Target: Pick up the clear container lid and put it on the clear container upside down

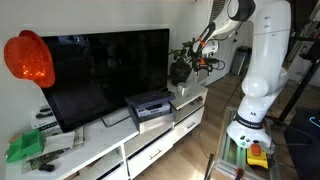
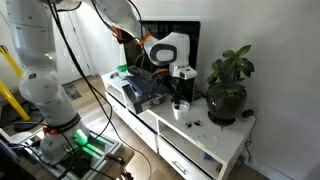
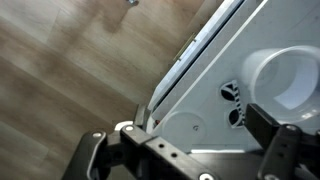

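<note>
Fingers (image 3: 92,150) of the claw (image 3: 180,142) are seen spread wide in the wrist view. Nothing is held between them; a clear round lid, the white worktop (image 3: 195,120) and its front edge lie beneath. In both exterior views the claw (image 2: 181,98) (image 1: 203,55) is shown hanging low over the worktop (image 2: 215,140), just beside the potted plant (image 2: 228,80).

Outward from the claw, a pale-rimmed round piece (image 3: 290,75) is found toward the upper right of the wrist view. It lies beyond the finger on that side and is cut off by the frame. It is judged to be an open clear tub, though this cannot be told for certain. Being round, it offers no long axis to be matched. Two small dark bits (image 3: 232,92) lie on the worktop between it and the claw.

A boxy dark container (image 2: 140,88) is set farther along the worktop, on the far side of the claw from the plant and in front of the television (image 1: 110,70).

The coming move is judged to turn on this offset. The round piece lies outside the open span, so the claw would first need to be shifted toward that side before any placing of the lid is attempted.
</note>
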{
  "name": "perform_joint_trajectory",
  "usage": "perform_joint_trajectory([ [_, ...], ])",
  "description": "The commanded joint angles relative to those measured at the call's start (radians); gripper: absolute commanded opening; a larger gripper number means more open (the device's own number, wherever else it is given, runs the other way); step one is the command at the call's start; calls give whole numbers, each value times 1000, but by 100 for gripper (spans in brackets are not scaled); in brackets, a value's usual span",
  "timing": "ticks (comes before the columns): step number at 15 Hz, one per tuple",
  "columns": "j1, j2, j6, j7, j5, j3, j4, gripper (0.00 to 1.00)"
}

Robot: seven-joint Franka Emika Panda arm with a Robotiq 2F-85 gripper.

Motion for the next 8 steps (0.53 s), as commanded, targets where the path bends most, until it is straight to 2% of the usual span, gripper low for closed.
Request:
perform_joint_trajectory([
  [1,-93,160,46,-237,87,19,127,100],
  [5,-236,287,59,-456,193,97,251,100],
  [8,-339,366,-5,-516,249,162,358,100],
])
